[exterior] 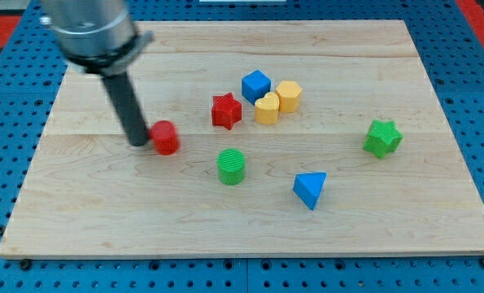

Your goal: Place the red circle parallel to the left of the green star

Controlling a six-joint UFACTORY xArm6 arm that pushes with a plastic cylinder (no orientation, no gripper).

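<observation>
The red circle (166,137) sits on the wooden board (250,236) at the view's left of centre. The green star (382,137) lies far to the view's right, at about the same height in the view. My tip (137,142) touches or nearly touches the red circle's left side. The dark rod rises from it to the view's upper left.
A red star (226,111), a blue cube (256,85), a yellow heart (267,107) and a yellow hexagon (289,95) cluster above centre. A green circle (232,166) and a blue triangle (310,189) lie between the red circle and the green star, lower down.
</observation>
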